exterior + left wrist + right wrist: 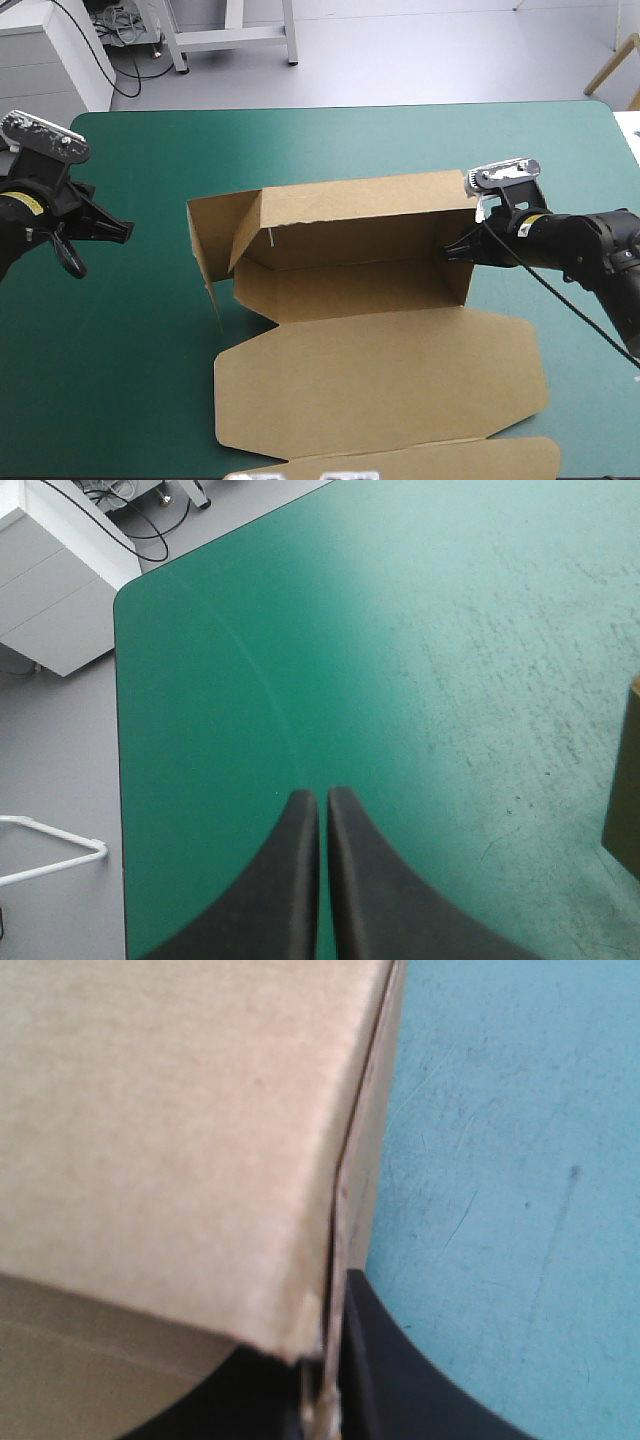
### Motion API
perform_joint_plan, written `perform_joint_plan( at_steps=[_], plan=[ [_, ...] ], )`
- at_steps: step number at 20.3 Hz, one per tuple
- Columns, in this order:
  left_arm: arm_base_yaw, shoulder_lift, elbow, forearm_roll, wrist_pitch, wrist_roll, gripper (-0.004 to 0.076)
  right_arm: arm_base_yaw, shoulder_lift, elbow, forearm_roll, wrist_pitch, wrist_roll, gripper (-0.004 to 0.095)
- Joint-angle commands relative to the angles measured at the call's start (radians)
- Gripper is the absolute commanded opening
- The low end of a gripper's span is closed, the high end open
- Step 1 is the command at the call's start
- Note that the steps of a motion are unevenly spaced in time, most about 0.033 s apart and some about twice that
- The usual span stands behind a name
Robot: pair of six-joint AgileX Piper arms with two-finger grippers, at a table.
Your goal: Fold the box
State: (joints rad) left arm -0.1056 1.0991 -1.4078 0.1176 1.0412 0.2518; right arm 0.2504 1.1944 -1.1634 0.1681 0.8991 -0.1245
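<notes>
The brown box point(370, 370) lies mid-table with its back wall and left end wall raised and its lid flat toward the front edge. My right gripper point(452, 250) is at the box's right end, shut on the upright end wall. In the right wrist view the board edge point(335, 1210) runs down between my black fingers point(400, 1370), and the box point(170, 1130) stands close ahead of them. My left gripper point(105, 233) hovers near the table's left side, well apart from the box. Its fingers point(290, 880) meet, holding nothing, with a corner of the box point(625, 770) ahead.
Bare teal-green cover point(150, 330) stretches between my left gripper and the box. The table's far left corner point(125, 595) shows in the left wrist view. A white cabinet point(50, 60) stands just beyond that corner.
</notes>
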Motion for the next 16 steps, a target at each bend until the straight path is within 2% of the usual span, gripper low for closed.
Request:
perform_joint_plan(
  at_steps=[1,5,11,14,16],
  plan=[
    [0.002,-0.016,-0.030,-0.001,-0.064,-0.013,0.0010,-0.003,0.047,-0.036,-0.011,0.043,0.017,-0.0019],
    [0.002,-0.016,-0.030,-0.001,-0.062,-0.013,0.0010,-0.003,0.190,-0.061,-0.011,0.049,0.015,-0.0019],
    [0.002,-0.016,-0.030,-0.014,-0.060,-0.013,0.0010,-0.003,0.439,-0.324,-0.020,-0.001,0.013,-0.0008],
    [0.002,-0.016,-0.030,-0.027,-0.060,-0.013,0.0010,-0.003,0.540,-0.436,-0.026,0.029,0.013,0.0077],
    [0.002,-0.016,-0.030,-0.028,-0.053,-0.013,0.0010,-0.003,0.606,-0.504,-0.026,0.038,0.011,0.0214]
  ],
)
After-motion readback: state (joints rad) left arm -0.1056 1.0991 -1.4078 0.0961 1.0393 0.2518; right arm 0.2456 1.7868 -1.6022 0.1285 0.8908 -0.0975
